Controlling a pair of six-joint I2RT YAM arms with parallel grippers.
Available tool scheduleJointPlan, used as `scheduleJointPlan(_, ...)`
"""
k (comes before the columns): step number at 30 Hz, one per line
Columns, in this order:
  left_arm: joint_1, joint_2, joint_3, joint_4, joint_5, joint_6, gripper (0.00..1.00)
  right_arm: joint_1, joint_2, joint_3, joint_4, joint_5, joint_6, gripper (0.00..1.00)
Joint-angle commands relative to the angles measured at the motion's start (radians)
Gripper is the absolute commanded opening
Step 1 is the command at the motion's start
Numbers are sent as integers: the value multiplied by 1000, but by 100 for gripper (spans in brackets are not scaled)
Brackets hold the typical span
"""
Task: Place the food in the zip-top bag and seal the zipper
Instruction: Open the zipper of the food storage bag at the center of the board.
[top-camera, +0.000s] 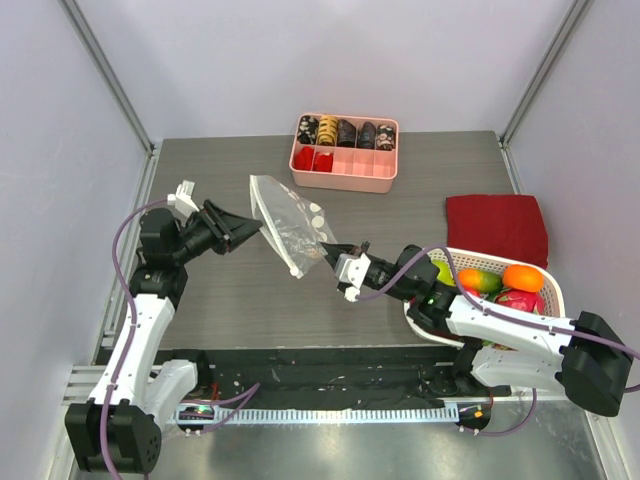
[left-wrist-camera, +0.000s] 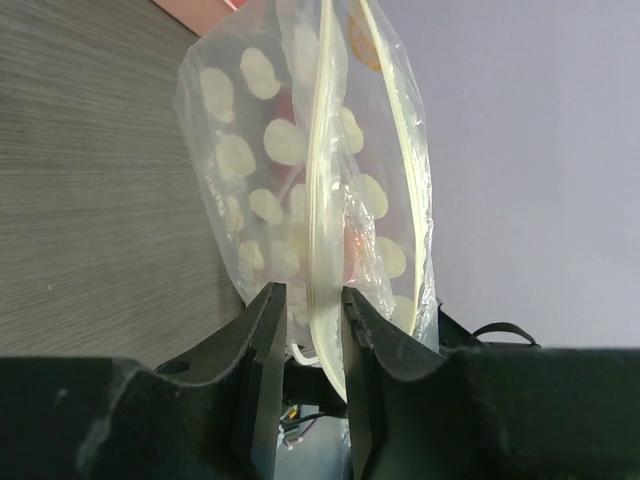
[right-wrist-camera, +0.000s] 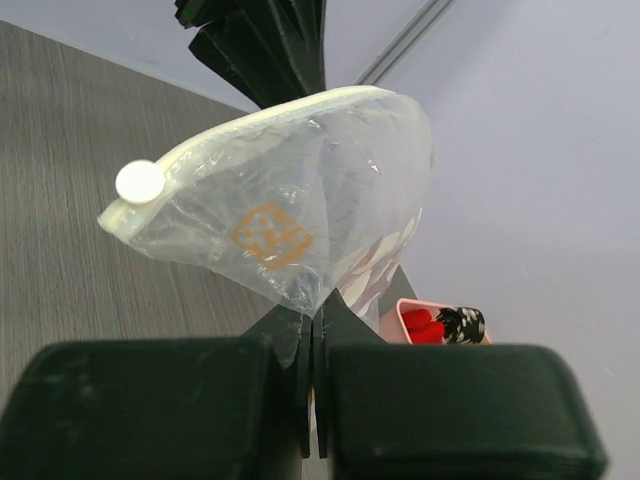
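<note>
The clear polka-dot zip-top bag (top-camera: 285, 222) hangs on edge between my two grippers above the table's middle. My left gripper (top-camera: 252, 229) has its jaws narrowly apart around the whitish zipper (left-wrist-camera: 322, 200). The strip lies against one finger with a gap to the other (left-wrist-camera: 310, 295). My right gripper (top-camera: 331, 250) is shut on the bag's corner film (right-wrist-camera: 313, 315). The bag (right-wrist-camera: 290, 210) bulges open above it. A reddish tint shows through the bag; I cannot tell if food is inside. A green pear (top-camera: 441, 270), orange fruits (top-camera: 522, 277) and a red fruit (top-camera: 518, 299) lie in the white basket (top-camera: 553, 297).
A pink compartment tray (top-camera: 345, 172) with dark and red snacks stands at the back centre. A folded red cloth (top-camera: 497, 228) lies at the right behind the basket. The right arm reaches across the basket's near left side.
</note>
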Motion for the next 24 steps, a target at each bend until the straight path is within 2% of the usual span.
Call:
scheduleJointPlan(1,-4,4,11,142,16,-54,34,13,-20,-4,75,-21,19,1)
scheduleJointPlan(4,-4,6,5,161,31,-65,39,18,-15,-9,88,-20,33,1)
scheduleJointPlan(11,-5,3,-33,215,47,-117,39,33,-1,-7,114,-17,36,1)
scheduleJointPlan(12,-4,3,-36,221,48,-126,33,35,-1,-10,116,-14,37,1)
scheduleJointPlan(13,-4,6,-36,225,50,-131,21,35,0,-10,116,-12,37,1)
scheduleJointPlan(15,-4,3,-32,221,54,-125,6,38,5,-10,108,2,44,1)
scheduleJointPlan(16,-4,1,-24,201,54,-93,0,38,5,-6,96,6,48,9)
scheduleJointPlan(17,-7,0,8,128,48,-55,0,39,3,4,46,9,76,18)
scheduleJointPlan(18,-11,1,31,67,32,-10,0,41,-10,25,15,25,102,39)
scheduleJointPlan(19,-18,3,58,-5,16,122,0,39,-23,37,-19,31,144,52)
scheduleJointPlan(20,-25,12,118,-150,-5,184,0,39,-35,54,-142,29,178,64)
scheduleJointPlan(21,-48,18,143,-210,-62,238,0,39,-62,98,-219,19,233,81)
scheduleJointPlan(22,-59,30,166,-262,-87,340,0,41,-73,118,-294,-16,254,90)
scheduleJointPlan(23,-70,42,207,-322,-117,382,0,39,-87,135,-424,-29,274,95)
scheduleJointPlan(24,-89,77,226,-395,-165,422,0,39,-98,163,-480,-38,318,96)
